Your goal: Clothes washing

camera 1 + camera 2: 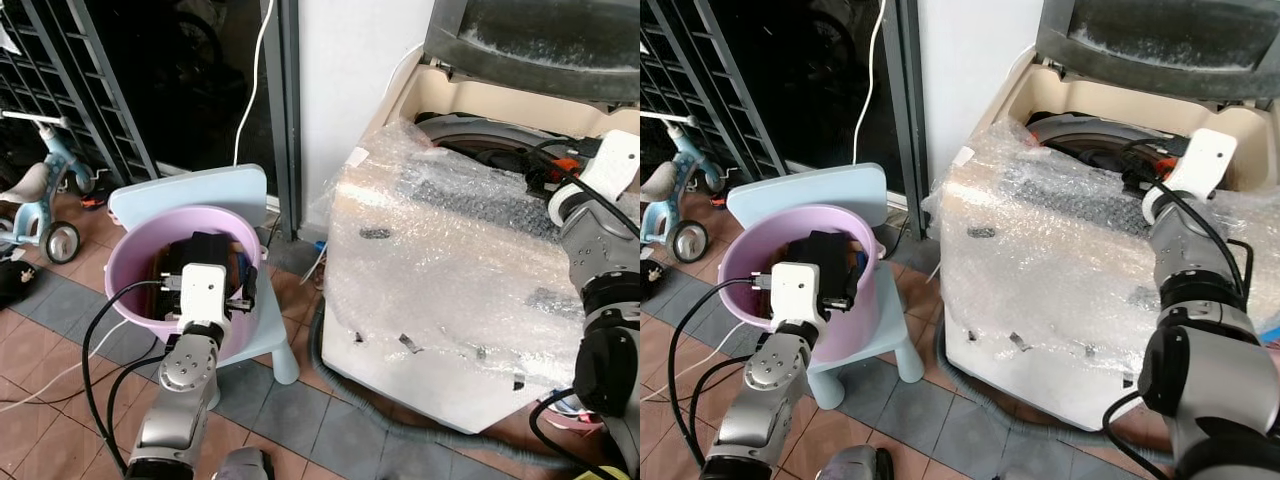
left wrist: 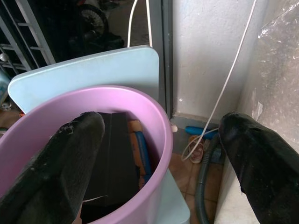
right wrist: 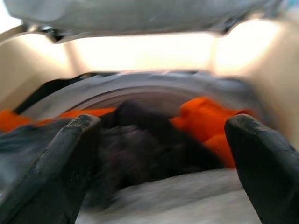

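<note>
Far left, by dark grilles, a blue tricycle [image 1: 35,195] parked on the tiled floor. Beside it, a pink tub [image 1: 135,255] set on a pale blue chair [image 1: 200,190], holding a black box-like object with an orange-and-blue item [image 2: 138,151] against the far wall. Poised over the tub's near rim, the left gripper [image 2: 159,154], fingers [image 2: 60,168] spread wide apart, one over the tub's black object, the other outside the rim toward the grey hose [image 2: 203,182] on the floor; nothing between them. Up the white wall behind, a white cable [image 1: 250,80]. To the right, a top-loading washer [image 1: 440,290] wrapped in bubble film, lid [image 1: 530,45] raised. At its open drum, the right gripper [image 3: 163,154], fingers [image 3: 56,163] likewise wide apart and gripping nothing, aimed at laundry [image 3: 149,140] just ahead: a dark garment directly between the fingertips' line, orange cloth [image 3: 205,121] behind it. Wrist view blurred.
</note>
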`<state>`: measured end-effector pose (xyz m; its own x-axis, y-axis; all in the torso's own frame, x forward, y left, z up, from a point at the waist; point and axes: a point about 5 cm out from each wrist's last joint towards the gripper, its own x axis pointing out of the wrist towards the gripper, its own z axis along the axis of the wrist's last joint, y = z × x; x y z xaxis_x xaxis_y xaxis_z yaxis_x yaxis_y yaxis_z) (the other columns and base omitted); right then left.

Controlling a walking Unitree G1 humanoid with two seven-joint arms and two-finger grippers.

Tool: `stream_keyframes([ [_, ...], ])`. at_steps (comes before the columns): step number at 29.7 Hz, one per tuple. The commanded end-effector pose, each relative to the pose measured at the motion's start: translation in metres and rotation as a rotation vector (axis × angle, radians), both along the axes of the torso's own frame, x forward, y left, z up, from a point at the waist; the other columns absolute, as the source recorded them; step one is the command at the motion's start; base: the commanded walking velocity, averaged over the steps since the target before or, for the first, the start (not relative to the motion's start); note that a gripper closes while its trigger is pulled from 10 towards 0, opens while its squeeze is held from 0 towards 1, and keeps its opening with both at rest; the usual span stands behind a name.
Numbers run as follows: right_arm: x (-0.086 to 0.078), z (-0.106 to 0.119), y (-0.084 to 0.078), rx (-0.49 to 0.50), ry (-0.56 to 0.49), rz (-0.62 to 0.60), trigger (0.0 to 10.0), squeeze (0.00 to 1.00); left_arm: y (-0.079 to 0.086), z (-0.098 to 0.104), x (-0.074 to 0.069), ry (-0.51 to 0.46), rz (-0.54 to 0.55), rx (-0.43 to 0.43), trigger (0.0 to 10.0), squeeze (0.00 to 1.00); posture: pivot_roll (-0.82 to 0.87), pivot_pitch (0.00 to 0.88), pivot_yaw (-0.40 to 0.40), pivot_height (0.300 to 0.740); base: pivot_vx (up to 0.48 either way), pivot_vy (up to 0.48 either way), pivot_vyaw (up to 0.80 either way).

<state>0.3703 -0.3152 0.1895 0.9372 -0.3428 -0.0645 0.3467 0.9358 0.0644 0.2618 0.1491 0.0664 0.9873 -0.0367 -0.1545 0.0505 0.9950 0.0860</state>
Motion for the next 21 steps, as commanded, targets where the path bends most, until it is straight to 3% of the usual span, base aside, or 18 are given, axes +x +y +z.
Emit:
stream_keyframes([
  [1, 0.0, 0.025, -0.007, -0.149, -0.088, -0.06, 10.0, 0.0, 0.0, 0.0, 0.002, 0.005, -0.007, 0.023, 10.0, 0.0, -0.03, 0.0, 0.027, 0.74, 0.0, 0.0, 0.0],
  [4, -0.002, 0.047, -0.002, -0.291, -0.198, -0.081, 10.0, 0.0, -0.001, -0.002, 0.002, 0.015, -0.011, 0.027, 10.0, 0.0, -0.03, 0.0, 0.03, 0.74, 0.0, 0.0, 0.0],
  [10, -0.011, 0.052, 0.017, -0.393, -0.31, -0.004, 10.0, 0.0, -0.004, -0.002, 0.002, -0.001, -0.005, 0.009, 10.0, 0.0, -0.05, 0.0, 0.031, 0.74, 0.0, 0.0, 0.0],
  [19, -0.063, -0.006, 0.083, -0.513, -0.336, 0.196, 10.0, 0.0, -0.01, -0.003, 0.006, -0.002, 0.0, -0.004, 10.0, 0.0, -0.07, 0.0, 0.046, 0.74, 0.0, 0.0, 0.0],
  [20, -0.072, -0.016, 0.097, -0.528, -0.33, 0.231, 10.0, 0.0, -0.011, -0.001, 0.008, -0.005, -0.006, -0.011, 10.0, 0.0, -0.08, 0.0, 0.05, 0.74, 0.0, 0.0, 0.0],
  [21, -0.072, -0.016, 0.097, -0.528, -0.33, 0.231, 10.0, 0.0, -0.011, -0.001, 0.008, -0.005, -0.006, -0.011, 10.0, 0.0, -0.08, 0.0, 0.05, 0.74, 0.0, 0.0, 0.0],
])
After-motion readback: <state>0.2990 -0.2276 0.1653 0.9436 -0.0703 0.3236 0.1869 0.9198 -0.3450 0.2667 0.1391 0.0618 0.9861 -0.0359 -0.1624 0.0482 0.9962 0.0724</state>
